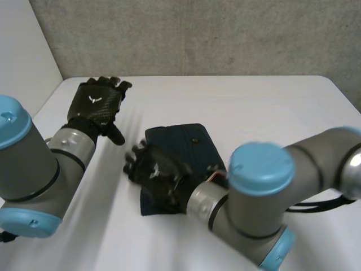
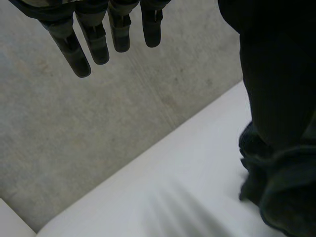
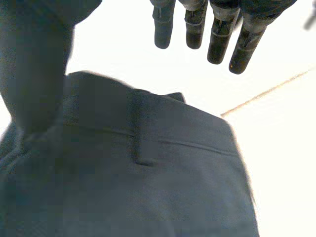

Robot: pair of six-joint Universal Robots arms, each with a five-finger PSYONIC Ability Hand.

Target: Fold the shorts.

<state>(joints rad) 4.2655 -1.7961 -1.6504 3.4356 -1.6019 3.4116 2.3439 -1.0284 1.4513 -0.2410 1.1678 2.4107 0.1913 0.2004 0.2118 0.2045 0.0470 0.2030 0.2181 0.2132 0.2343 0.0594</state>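
shorts (image 1: 189, 144): dark navy, folded into a compact bundle, lying about the middle of the white table (image 1: 265, 107), well apart from all its edges.
right hand (image 1: 153, 168): over the bundle's left edge, palm down. fingers (image 3: 217, 42) straight and spread, reaching past the cloth over bare table, holding nothing. whether the palm touches the cloth cannot be told.
left hand (image 1: 95, 103): toward the table's far left corner, apart from the shorts. fingers (image 2: 74, 54) straight, slightly spread, holding nothing.
grey concrete wall (image 1: 197, 34): behind the far edge.
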